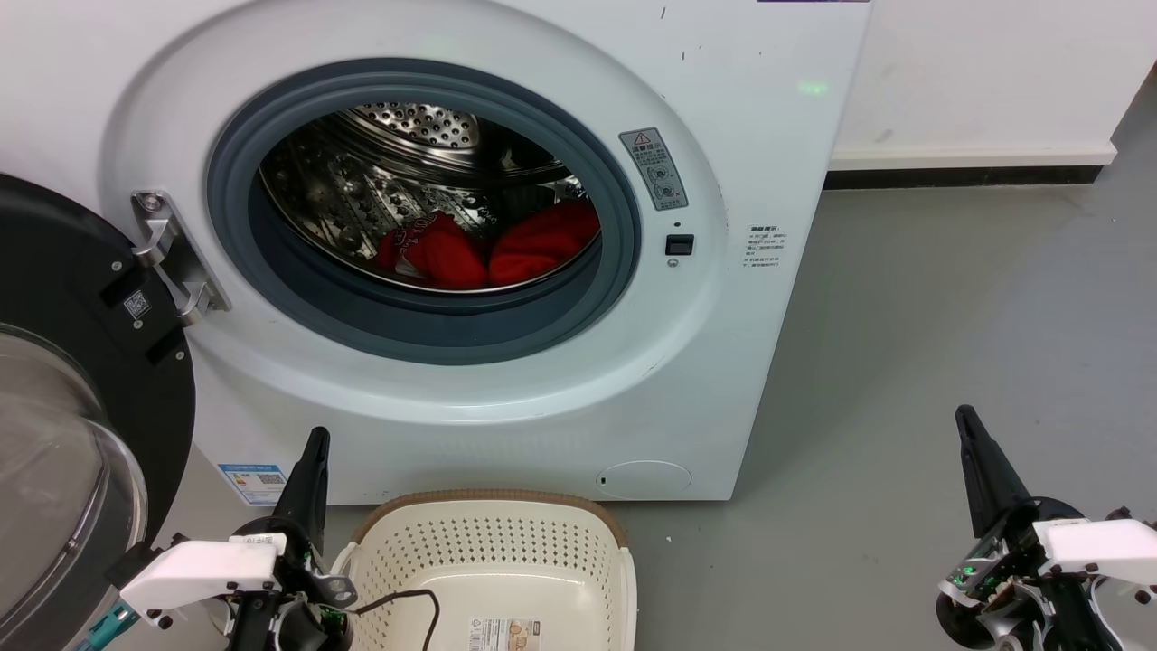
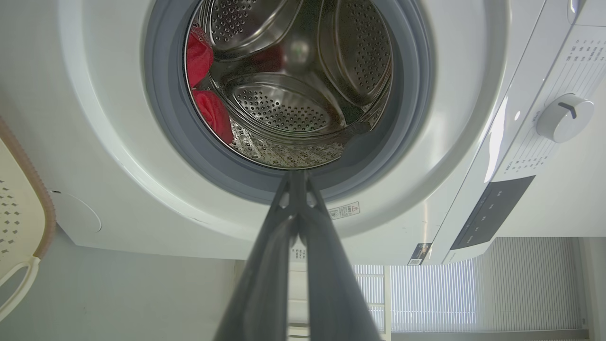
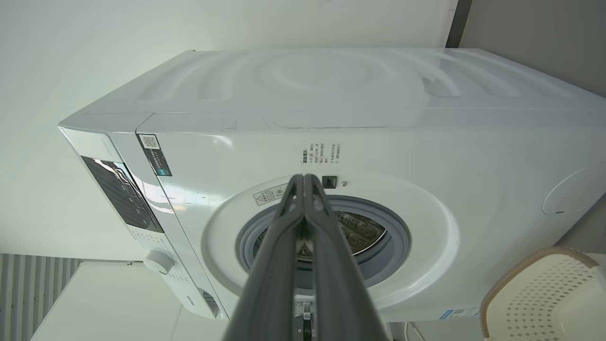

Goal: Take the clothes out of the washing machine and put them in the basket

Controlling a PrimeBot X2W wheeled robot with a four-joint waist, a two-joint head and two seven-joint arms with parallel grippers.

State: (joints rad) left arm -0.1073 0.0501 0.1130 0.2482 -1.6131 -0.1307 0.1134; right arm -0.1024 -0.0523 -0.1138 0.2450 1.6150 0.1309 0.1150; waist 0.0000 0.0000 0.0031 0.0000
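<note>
Hovering left claw [image 1: 312, 449] at 7 o'clock, right claw [image 1: 972, 434] at 4, both mine pinched shut, empty. Clothes [image 1: 493, 249] deep inside washer [image 1: 741, 136] at 12; entering shut, I'd shove them back, missing basket [image 1: 493, 498] at 6.

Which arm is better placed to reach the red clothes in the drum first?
Probably left. The left claw sits below the porthole, pointing toward the clothes in the washing machine. The right claw stands off to the side, past the machine's edge, over the floor.
</note>
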